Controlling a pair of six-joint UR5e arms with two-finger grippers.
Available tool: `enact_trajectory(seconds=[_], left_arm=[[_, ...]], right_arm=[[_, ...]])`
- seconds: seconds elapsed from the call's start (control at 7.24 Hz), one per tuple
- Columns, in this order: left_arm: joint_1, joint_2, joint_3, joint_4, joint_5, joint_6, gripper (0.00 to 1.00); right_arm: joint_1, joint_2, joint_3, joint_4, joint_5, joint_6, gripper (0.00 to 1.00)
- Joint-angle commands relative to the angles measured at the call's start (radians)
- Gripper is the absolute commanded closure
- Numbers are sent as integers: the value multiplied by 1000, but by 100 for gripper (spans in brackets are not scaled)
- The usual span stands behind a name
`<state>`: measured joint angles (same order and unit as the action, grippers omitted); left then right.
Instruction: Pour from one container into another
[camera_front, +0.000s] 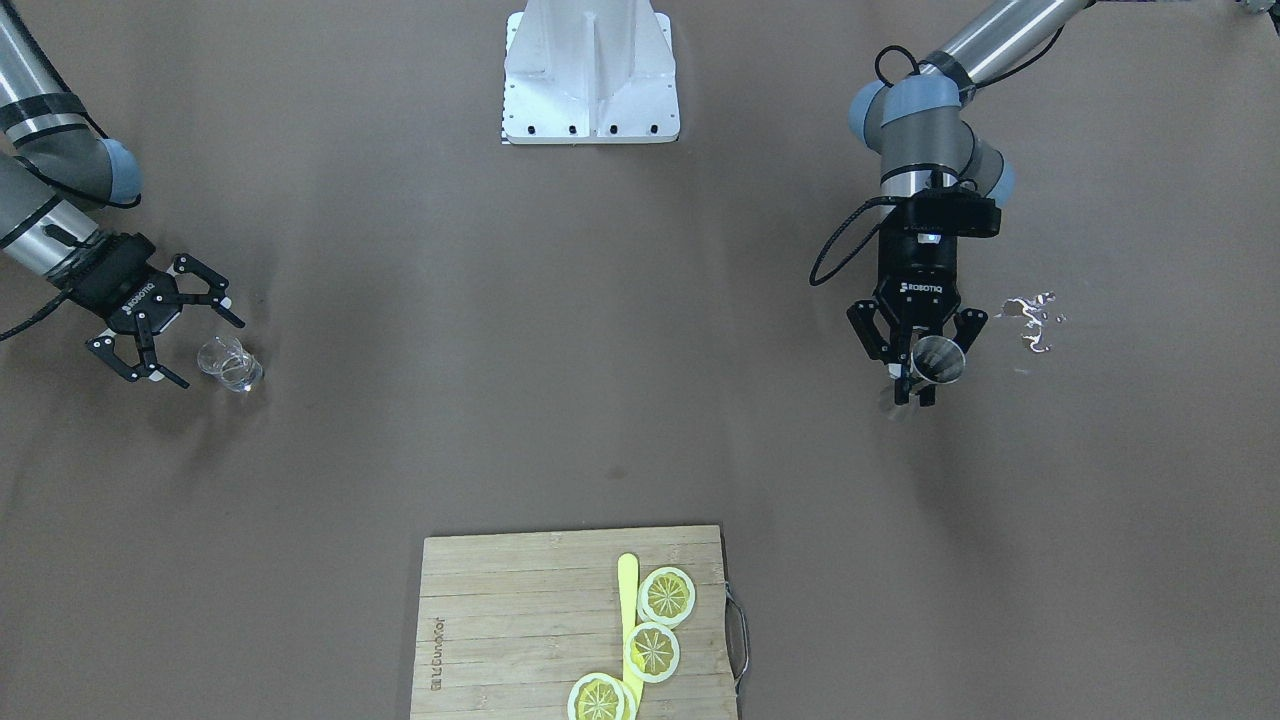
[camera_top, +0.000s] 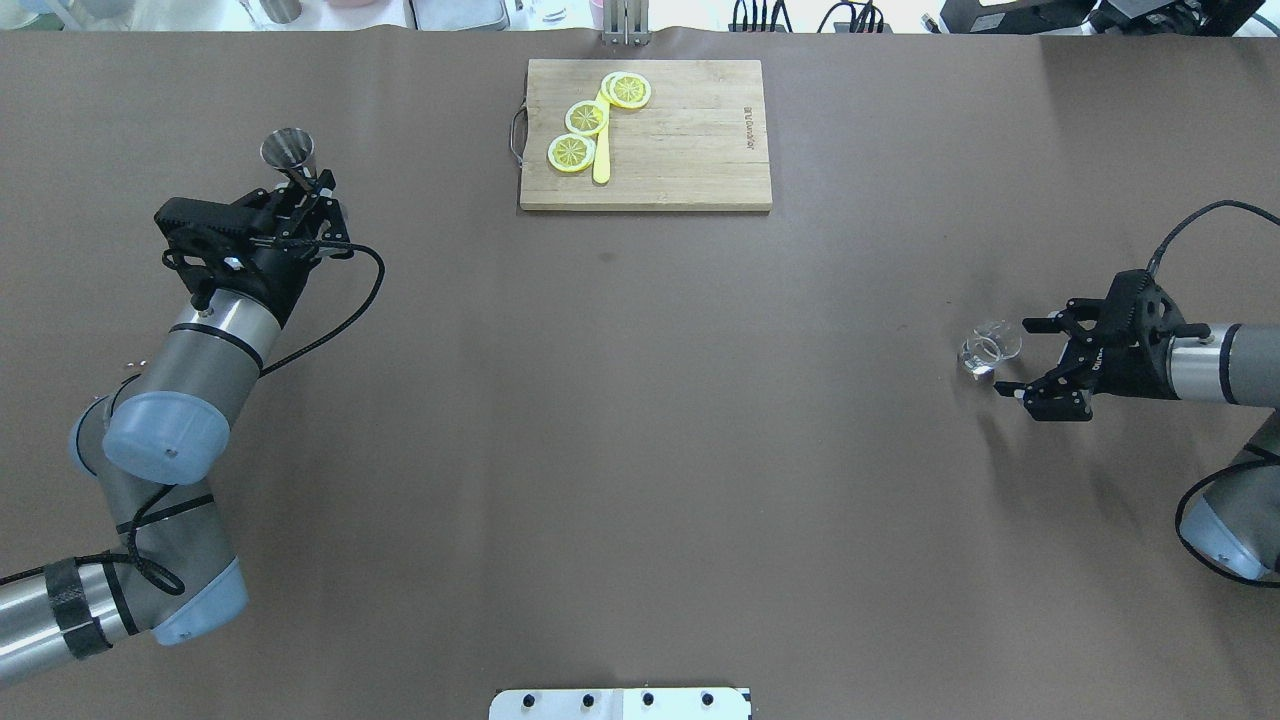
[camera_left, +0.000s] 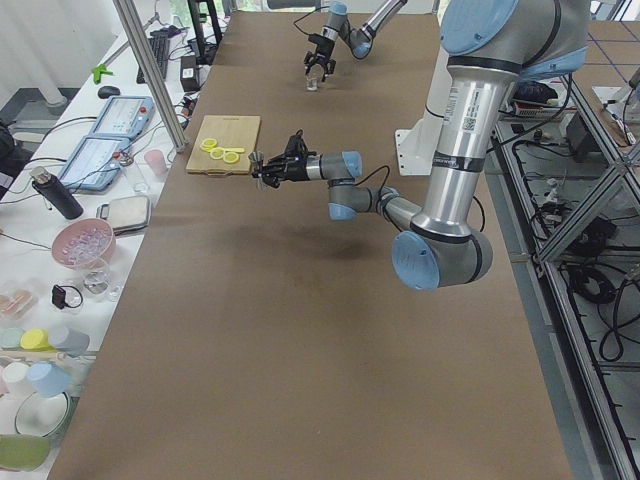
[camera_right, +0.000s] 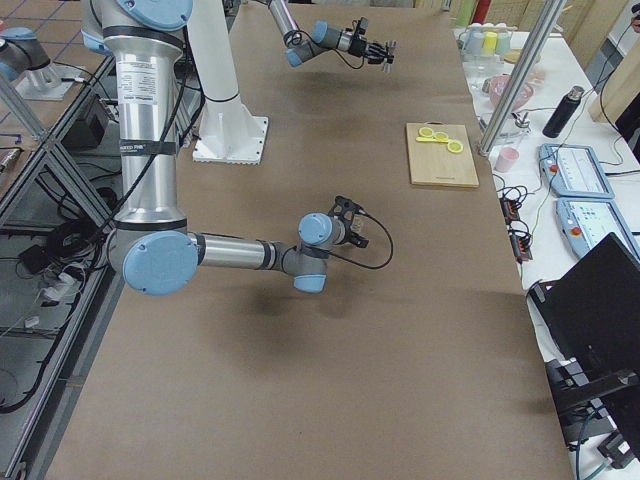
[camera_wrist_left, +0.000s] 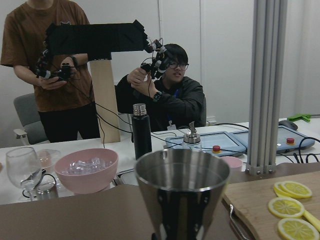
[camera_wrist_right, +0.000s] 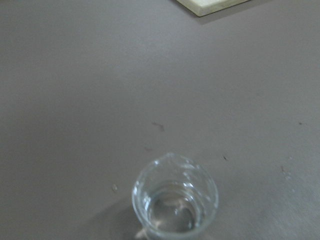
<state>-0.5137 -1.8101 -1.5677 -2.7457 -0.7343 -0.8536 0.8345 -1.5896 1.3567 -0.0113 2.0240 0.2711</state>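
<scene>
Splashes (camera_front: 1030, 322) beside left hand (camera_front: 915, 390) clamping jigger (camera_front: 940, 360) show clearest front-on; right hand (camera_front: 212, 352) gapes beside glass (camera_front: 230, 362).

Jigger (camera_wrist_left: 182, 192) btm & glass (camera_wrist_right: 175, 197) btm cut off at wrist views' lower edges.

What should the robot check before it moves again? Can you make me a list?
1. Left gripper holds the metal cup: ok, shut on its lower part, and the cup is upright.
2. Something in the metal cup to pour: cannot tell, its inside is hidden.
3. Right gripper has the little glass: not ok, it is open and the glass stands just past its fingertips.
4. Glass upright: ok.
5. Cups close enough to pour: not ok, they are at opposite ends of the table.
6. Table dry: not ok, there are shiny wet-looking spots near the left arm.
</scene>
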Motion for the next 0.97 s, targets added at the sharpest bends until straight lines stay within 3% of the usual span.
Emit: enact_trajectory(seconds=[0.0, 0.28, 0.55, 0.69, 0.83], left_arm=[[3, 25, 0, 101, 83, -124, 100], [1, 20, -12, 264, 122, -267, 100], [-11, 11, -29, 436, 122, -402, 100], [-20, 11, -31, 504, 131, -459, 100], [-28, 11, -31, 573, 137, -516, 100]], right_arm=[[107, -67, 1, -28, 111, 2, 0], [278, -75, 7, -186, 256, 2, 0], [379, -78, 22, -355, 295, 2, 0], [406, -79, 53, -478, 324, 2, 0], [432, -84, 171, -747, 341, 2, 0]])
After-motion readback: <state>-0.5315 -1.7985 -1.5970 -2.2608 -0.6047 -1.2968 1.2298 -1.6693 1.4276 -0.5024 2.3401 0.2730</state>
